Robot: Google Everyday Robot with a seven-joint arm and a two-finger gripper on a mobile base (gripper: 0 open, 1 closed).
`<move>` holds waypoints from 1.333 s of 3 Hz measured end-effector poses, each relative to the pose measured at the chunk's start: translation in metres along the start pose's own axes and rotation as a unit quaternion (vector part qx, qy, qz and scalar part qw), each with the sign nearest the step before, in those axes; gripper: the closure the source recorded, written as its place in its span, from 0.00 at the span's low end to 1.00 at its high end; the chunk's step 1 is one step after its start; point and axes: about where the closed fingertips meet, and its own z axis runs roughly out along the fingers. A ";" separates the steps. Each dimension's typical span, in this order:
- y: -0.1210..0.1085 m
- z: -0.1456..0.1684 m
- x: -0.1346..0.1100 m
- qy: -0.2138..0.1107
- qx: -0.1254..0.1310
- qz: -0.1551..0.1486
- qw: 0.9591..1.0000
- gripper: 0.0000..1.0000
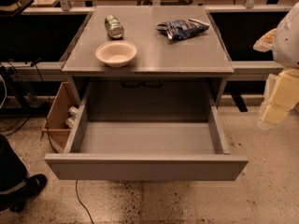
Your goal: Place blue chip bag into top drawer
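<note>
Seeing blue chip bag (182,28) lying upper right on table (187,55), top drawer (145,168) gaping below, gripper (276,99) hovering right edge, grip open.

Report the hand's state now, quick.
Hand: at the right edge of view, beside the open top drawer; it is open.
The blue chip bag lies on the table, apart from it.
</note>
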 end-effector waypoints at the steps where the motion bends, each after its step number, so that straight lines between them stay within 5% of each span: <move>1: 0.000 0.000 0.000 0.000 0.000 0.000 1.000 0.00; 2: -0.026 0.014 -0.012 -0.021 0.003 0.017 1.000 0.00; 4: -0.131 0.062 -0.071 -0.055 0.054 0.046 0.996 0.00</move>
